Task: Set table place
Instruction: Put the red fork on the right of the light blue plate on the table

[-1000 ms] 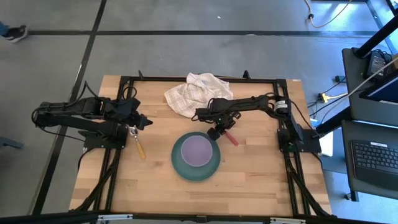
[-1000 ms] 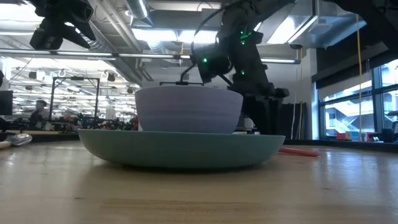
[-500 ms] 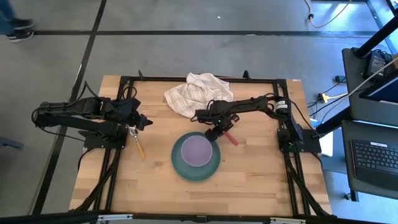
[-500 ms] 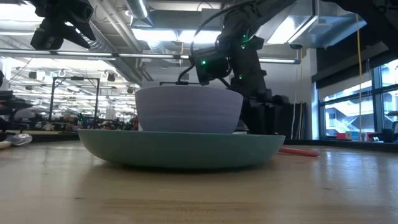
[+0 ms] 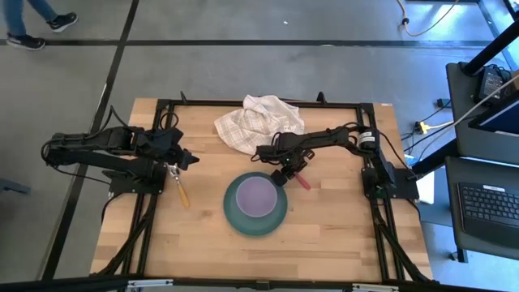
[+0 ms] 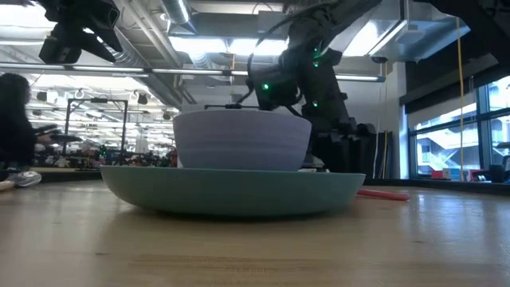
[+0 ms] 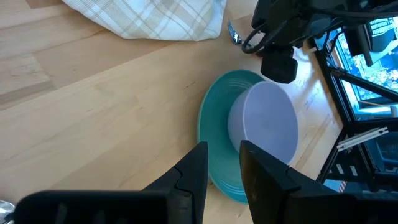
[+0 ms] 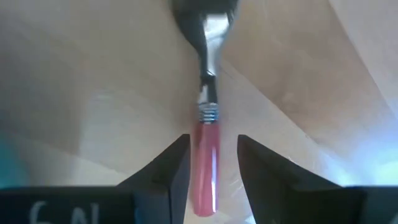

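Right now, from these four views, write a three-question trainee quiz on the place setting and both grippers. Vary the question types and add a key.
1. True or false: the lilac bowl sits inside the teal plate.
2. Which utensil lies between the right gripper fingers in its wrist view? A) yellow-handled spoon B) red-handled fork C) the cloth
3. Fill in: the spoon lies on the table beside the ____ gripper.

Key
1. True.
2. B. The fingers are open on either side of the handle, and the fork lies on the wood.
3. Left.
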You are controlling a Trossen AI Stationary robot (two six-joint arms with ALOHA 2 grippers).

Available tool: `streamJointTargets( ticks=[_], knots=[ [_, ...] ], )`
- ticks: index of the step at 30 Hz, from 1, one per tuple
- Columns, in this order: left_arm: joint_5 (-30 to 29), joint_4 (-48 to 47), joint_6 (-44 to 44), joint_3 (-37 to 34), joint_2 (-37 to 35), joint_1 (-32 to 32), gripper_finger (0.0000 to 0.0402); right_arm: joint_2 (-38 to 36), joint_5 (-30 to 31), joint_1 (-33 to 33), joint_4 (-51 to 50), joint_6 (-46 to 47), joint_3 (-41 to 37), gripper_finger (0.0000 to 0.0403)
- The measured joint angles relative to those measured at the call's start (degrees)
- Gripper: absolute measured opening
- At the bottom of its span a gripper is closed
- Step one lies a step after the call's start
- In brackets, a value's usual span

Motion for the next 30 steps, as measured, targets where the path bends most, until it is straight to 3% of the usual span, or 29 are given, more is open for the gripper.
streamJointTargets(
  ticks=[8, 14, 18, 25, 30],
  knots=[
    [0.00, 0.02, 0.00, 0.00, -0.02, 0.01, 0.0086, -0.50, -3.26, 0.23, 4.80, -0.76, -5.05, 0.0124],
    [-0.02, 0.02, 0.02, 0.00, 0.00, 0.01, 0.0086, -0.15, -1.01, 0.39, 3.41, -4.97, -2.63, 0.0050],
    [-0.02, 0.02, 0.02, 0.00, -0.02, 0.01, 0.0086, 0.33, 1.88, 0.28, -0.22, -5.50, -0.12, 0.0050],
    [-0.01, 0.04, 0.02, 0.00, 0.00, -0.01, 0.0086, -0.61, 3.51, -0.90, -15.10, -6.04, 4.08, 0.0050],
    [-0.02, 0.04, 0.22, 0.00, -0.02, 0.00, 0.0086, -4.54, 3.05, -0.76, -16.21, -4.21, 6.67, 0.0050]
  ],
)
